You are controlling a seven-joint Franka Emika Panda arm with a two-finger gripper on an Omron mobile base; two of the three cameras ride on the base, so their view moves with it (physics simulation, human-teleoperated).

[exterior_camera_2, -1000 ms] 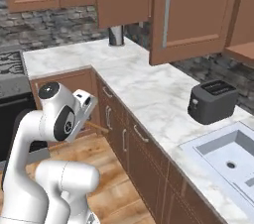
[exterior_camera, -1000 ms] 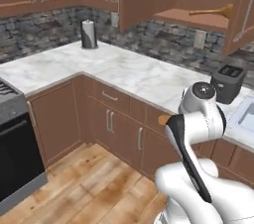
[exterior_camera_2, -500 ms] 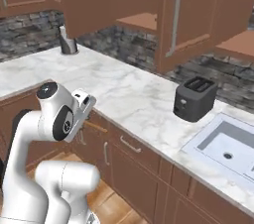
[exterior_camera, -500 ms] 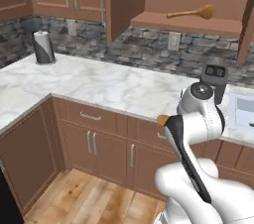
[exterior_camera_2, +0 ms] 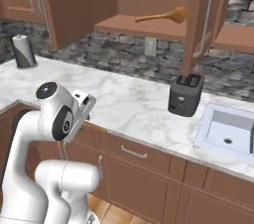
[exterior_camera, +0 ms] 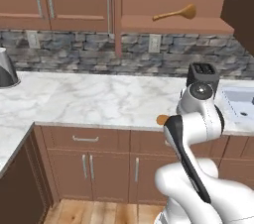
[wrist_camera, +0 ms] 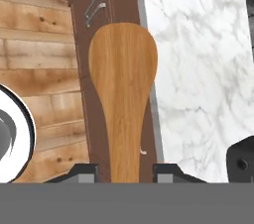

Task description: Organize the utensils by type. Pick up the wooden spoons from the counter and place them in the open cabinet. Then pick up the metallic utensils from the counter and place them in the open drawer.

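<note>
My jaws were clamped on a wooden spoon [wrist_camera: 123, 89] over the bench [wrist_camera: 198, 69] edge; I judged it needed lifting level onto the open cabinet [exterior_camera: 173, 25] shelf beside the other spoon [exterior_camera: 174, 14].

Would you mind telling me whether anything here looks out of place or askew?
Nothing looks spilled or damaged. One wooden spoon already lies on the shelf of the open cabinet, and the end effector holds a second wooden spoon out past the edge of the counter.
</note>
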